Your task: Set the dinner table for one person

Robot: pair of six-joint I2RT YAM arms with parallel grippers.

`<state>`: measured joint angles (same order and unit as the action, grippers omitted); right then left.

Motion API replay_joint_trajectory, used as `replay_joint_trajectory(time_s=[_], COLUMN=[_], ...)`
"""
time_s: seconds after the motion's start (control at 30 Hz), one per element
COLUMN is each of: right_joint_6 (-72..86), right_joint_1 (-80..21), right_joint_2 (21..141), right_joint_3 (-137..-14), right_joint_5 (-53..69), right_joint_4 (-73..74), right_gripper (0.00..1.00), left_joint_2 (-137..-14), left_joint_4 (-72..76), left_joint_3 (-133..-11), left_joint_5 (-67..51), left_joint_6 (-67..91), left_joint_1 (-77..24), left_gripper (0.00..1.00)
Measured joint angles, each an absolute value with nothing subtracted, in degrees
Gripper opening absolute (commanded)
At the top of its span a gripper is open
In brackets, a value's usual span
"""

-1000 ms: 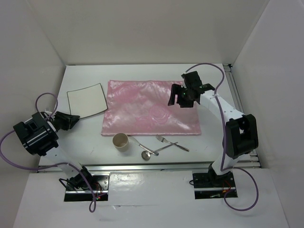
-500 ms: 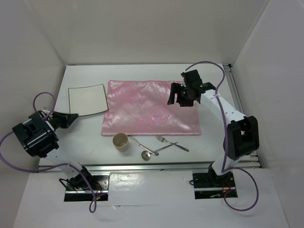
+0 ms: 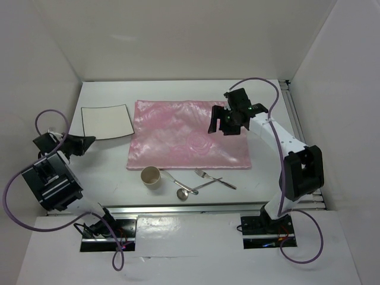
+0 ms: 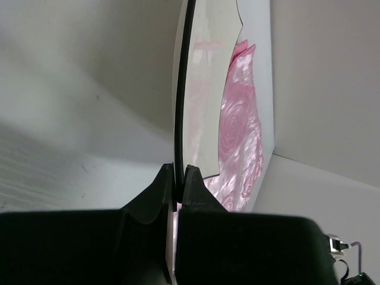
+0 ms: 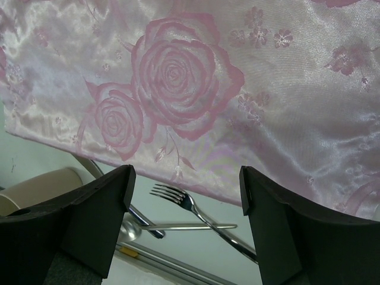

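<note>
The white dinner table [image 3: 107, 169] carries a shiny pink cloth [image 3: 178, 142] at its middle. My left gripper [image 3: 86, 141] is shut on the near corner of a small white square plate [image 3: 107, 120] and holds it lifted at the table's left. In the left wrist view my left gripper [image 4: 178, 172] pinches the plate's dark edge [image 4: 181, 89]. My right gripper [image 3: 221, 122] is open and empty above the cloth's right part. The right wrist view shows the cloth [image 5: 178, 71] under my right gripper [image 5: 187, 178], and a fork [image 5: 202, 214] beyond its edge.
A beige cup [image 3: 150, 176], a knife [image 3: 178, 181], a spoon [image 3: 196, 189] and a fork [image 3: 215, 179] lie near the front edge, before the cloth. Aluminium rails [image 3: 196, 208] run along the front and right edges. White walls close in left, back and right.
My left arm has swung back and left, and the plate in its grip has moved up and away toward the back left. My right gripper has hardly moved.
</note>
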<state>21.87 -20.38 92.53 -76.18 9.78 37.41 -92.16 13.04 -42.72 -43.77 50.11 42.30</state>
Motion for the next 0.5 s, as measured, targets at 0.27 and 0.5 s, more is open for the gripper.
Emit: replay_joint_trajectory(time_s=[0.27, 0.5], right_joint_6=[22.02, 22.33], right_joint_1=[-21.04, -21.39], right_joint_2=[91.96, 91.07], right_joint_3=[-76.20, -76.53], right_joint_5=[9.52, 8.80], right_joint_4=[38.59, 38.70], right_gripper=[0.81, 0.81], left_joint_2=[-88.23, -87.48], left_joint_4=[14.35, 11.66], left_joint_3=[-42.94, -47.62], left_joint_5=[-43.66, -43.64], left_joint_6=[55.09, 55.94], left_joint_1=[40.88, 33.80], left_gripper=[0.00, 0.00])
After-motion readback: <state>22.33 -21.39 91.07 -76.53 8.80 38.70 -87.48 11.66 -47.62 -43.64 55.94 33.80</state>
